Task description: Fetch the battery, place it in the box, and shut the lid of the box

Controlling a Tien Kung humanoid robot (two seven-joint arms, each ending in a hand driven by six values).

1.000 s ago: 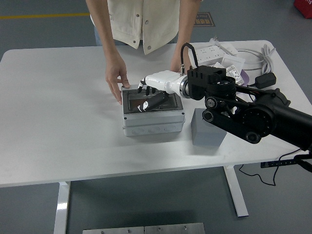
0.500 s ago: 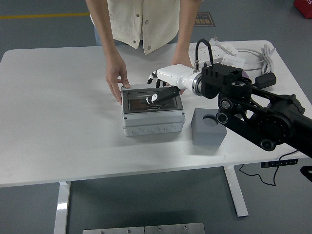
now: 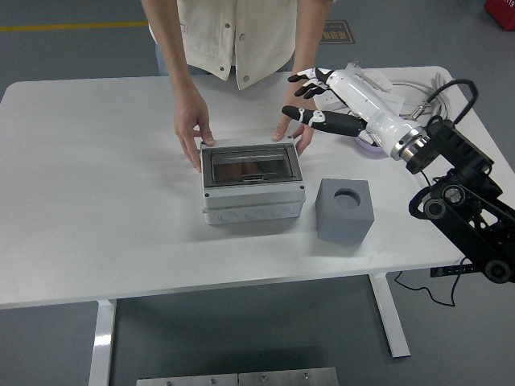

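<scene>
The grey box (image 3: 253, 185) sits mid-table with its dark see-through lid lying flat and closed on top. The battery is not visible. My right hand (image 3: 315, 98) hovers above and to the right of the box, raised off the table, fingers spread and holding nothing. A person at the far side steadies the box with both hands: one hand (image 3: 193, 133) at its back left corner, the other (image 3: 291, 127) at its back right corner. My left arm is out of the picture.
A grey block (image 3: 344, 209) with a round hole in its top stands right of the box. A white power strip (image 3: 366, 80), cables (image 3: 438, 92) and small packets lie at the table's far right corner.
My right hand has lifted off the box's lid and swung up and to the right. The lid now lies shut. The person's hands stay at the box.
</scene>
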